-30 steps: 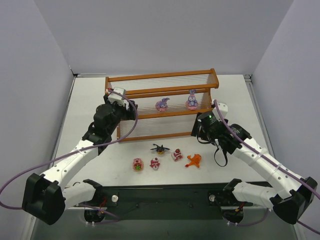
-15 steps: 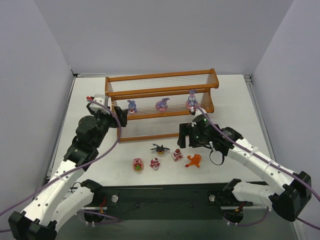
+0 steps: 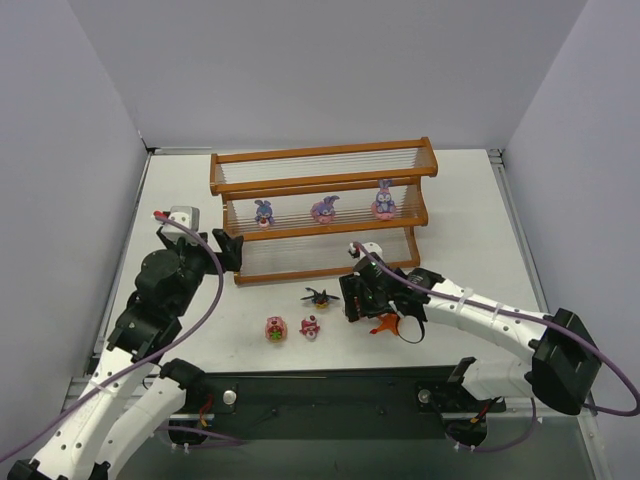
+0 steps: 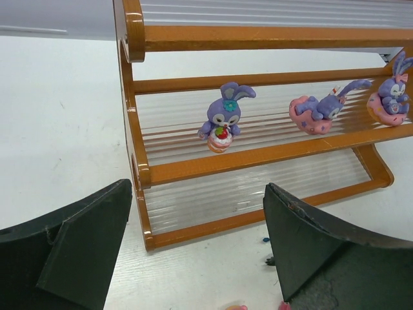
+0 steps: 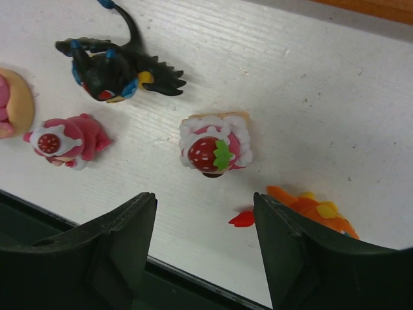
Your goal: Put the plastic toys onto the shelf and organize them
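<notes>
The shelf stands at the back of the table. Three purple long-eared toys sit on its middle tier: one on the left, one in the middle, one on the right. My left gripper hangs open and empty in front of the shelf's left end. On the table lie a black winged toy, a pink one, a strawberry-topped one and an orange one. My right gripper is open, low over the table, just short of the strawberry-topped toy.
Another pink toy lies left of the row. The black base bar runs along the near edge, close behind the right gripper. Grey walls enclose the table on three sides. Purple cables trail from both arms.
My left gripper has drawn back from the shelf, leaving a purple toy on the middle tier. The right gripper has come down from the shelf to the toys on the table.
</notes>
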You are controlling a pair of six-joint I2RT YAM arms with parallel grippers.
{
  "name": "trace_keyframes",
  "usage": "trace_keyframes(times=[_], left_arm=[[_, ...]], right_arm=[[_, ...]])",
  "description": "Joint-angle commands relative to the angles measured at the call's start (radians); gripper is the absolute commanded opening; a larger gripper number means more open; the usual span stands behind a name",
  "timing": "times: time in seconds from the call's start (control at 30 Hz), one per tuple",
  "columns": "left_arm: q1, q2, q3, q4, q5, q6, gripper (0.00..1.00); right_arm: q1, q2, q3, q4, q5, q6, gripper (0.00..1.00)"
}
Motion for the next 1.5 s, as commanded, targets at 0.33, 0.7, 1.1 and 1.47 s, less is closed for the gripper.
trace_keyframes(times=[0.33, 0.7, 1.1, 1.47], left_arm=[[0.005, -0.030, 0.030, -0.050, 0.009, -0.007, 0.93], [0.003, -0.031, 0.044, -0.064, 0.008, 0.003, 0.93], [0.003, -0.033, 0.038, -0.062, 0.006, -0.004, 0.93], [0.003, -0.022, 0.050, -0.066, 0.014, -0.007, 0.93]], right_arm=[[-0.001, 0.070, -0.115, 0.286, 0.094, -0.065, 0.51], [-0.002, 0.087, -0.138, 0.332, 0.155, -0.039, 0.22], [-0.010, -0.106, -0.097, 0.208, 0.364, -0.003, 0.00], [-0.128, 0.010, -0.001, 0.238, 0.488, 0.033, 0.00]])
